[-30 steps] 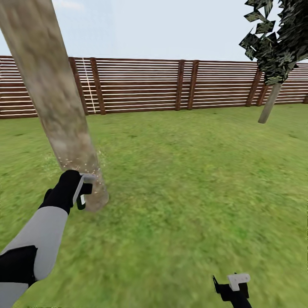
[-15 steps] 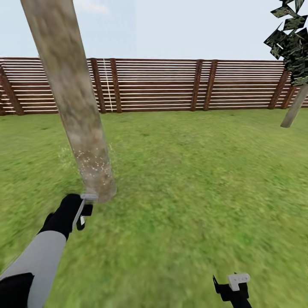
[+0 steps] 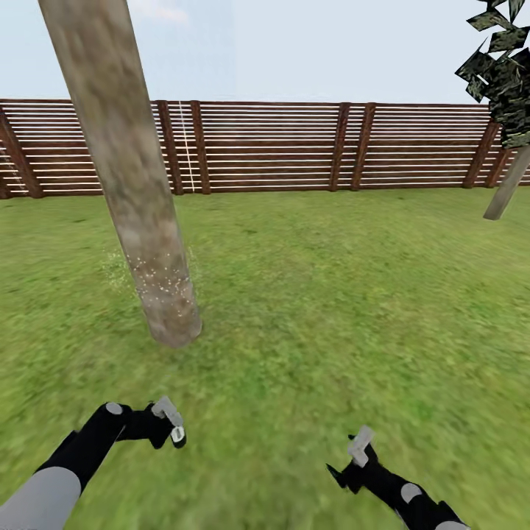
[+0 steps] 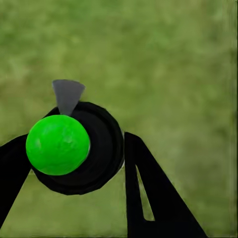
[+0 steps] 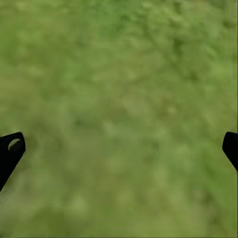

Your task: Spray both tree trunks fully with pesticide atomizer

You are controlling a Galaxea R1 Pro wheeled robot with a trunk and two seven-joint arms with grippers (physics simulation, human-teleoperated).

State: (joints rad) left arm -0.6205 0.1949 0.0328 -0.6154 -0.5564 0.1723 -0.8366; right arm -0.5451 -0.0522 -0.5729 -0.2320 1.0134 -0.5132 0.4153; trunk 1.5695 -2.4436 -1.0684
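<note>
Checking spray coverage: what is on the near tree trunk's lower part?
Pale pesticide specks dot the tree trunk just above its base, some drifting over the grass beside it. Higher bark looks bare. The trunk's far side is hidden.

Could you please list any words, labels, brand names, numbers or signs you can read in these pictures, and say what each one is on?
None: no readable text shows.
The atomizer held between the left gripper's fingers shows a plain green ball and black body, no label.
The tree trunk, fence and lawn carry no writing or signs.
</note>
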